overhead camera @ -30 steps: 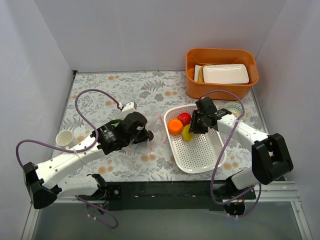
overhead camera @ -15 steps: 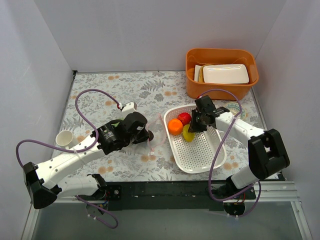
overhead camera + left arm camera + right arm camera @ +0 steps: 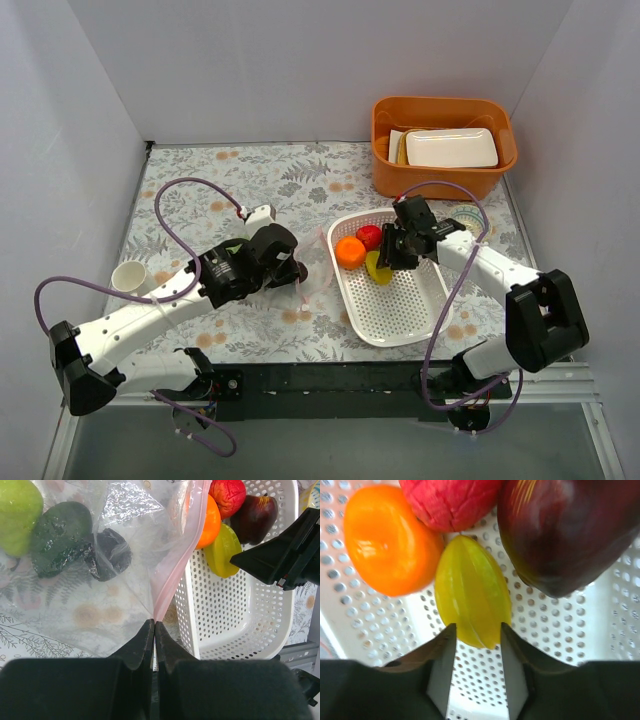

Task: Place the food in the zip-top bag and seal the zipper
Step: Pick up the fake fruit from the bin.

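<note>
Left end effector [image 3: 153, 622]: closed tight, its two tips pinching the near end of the zipper [image 3: 175, 565].
Zipper direction: the pink strip runs lengthwise from the pinch straight away from the fingers, leaning slightly towards the basket [image 3: 240, 625].
Zip-top bag [image 3: 125, 510]: lies crinkled on the floral worktop [image 3: 200, 190] just left of the basket, its mouth edge on the basket side.
Food in the bag: green pear [image 3: 17, 512], dark green avocado [image 3: 60, 540] and a smaller dark piece [image 3: 110, 552], side by side under the plastic.
Right end effector [image 3: 477, 630]: partly open inside the basket, a fingertip on either side of the near tip of the yellow-green fruit [image 3: 472, 605].
Yellow-green fruit axis: long axis in line with the fingers, far tip pointing at the red apple [image 3: 450, 502].
Food in the basket: orange [image 3: 387, 540] left of the yellow-green fruit, dark maroon plum [image 3: 565, 530] right of it, all bunched at the far end.
</note>
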`<state>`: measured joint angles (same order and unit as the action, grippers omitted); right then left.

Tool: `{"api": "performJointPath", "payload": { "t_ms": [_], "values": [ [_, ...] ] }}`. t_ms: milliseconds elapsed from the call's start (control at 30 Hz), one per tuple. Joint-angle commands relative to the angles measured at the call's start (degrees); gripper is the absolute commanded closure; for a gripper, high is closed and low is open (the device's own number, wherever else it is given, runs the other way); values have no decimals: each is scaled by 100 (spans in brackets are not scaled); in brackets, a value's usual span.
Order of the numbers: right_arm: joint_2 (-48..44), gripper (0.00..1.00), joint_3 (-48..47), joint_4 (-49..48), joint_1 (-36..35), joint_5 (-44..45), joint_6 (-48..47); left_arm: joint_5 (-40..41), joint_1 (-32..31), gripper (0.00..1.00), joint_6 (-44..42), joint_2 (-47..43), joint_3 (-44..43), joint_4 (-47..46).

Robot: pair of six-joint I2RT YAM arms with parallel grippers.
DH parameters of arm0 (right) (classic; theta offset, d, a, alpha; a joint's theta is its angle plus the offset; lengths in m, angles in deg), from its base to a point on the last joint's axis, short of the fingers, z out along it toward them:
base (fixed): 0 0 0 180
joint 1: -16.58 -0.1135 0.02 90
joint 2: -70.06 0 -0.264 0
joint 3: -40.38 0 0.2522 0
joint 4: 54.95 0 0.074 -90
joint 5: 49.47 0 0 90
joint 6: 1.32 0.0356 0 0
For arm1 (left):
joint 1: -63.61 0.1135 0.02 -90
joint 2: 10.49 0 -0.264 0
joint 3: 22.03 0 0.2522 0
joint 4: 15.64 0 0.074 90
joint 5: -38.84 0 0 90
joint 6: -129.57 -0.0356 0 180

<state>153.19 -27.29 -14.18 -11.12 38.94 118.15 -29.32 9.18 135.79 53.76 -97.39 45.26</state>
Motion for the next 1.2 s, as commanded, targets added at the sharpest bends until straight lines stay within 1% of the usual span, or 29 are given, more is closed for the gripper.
{"api": "performJointPath", "payload": {
  "t_ms": [0, 100, 267, 400, 500, 700, 967, 1067, 1167],
  "values": [
    [-376, 40, 135, 121, 11, 132, -65, 22, 29, 100, -86, 0, -62, -90],
    [-394, 33, 91, 121, 11, 132, -73, 21, 29, 100, -95, 26, -80, -73],
    [-158, 31, -128, 130, 11, 132, -187, 4, 38, 100, -60, -18, -62, -64],
    [45, 26, -269, 16, 11, 36, -345, 30, 47, 100, -51, -44, -71, -29],
    [229, 25, -374, -46, 11, 9, -468, 4, 47, 100, -60, -53, -71, -46],
    [502, 24, -550, -99, 11, -87, -627, 30, 47, 100, -60, -88, -71, -3],
    [643, 22, -410, -178, 11, -360, -627, 13, 47, 100, -34, -123, -36, -29],
    [582, 23, -279, -222, 11, -386, -610, 4, 38, 100, -60, -106, -36, -55],
    [529, 29, -173, -231, 11, -395, -583, -40, 47, 100, -95, -70, -36, -82]
  ]
}}
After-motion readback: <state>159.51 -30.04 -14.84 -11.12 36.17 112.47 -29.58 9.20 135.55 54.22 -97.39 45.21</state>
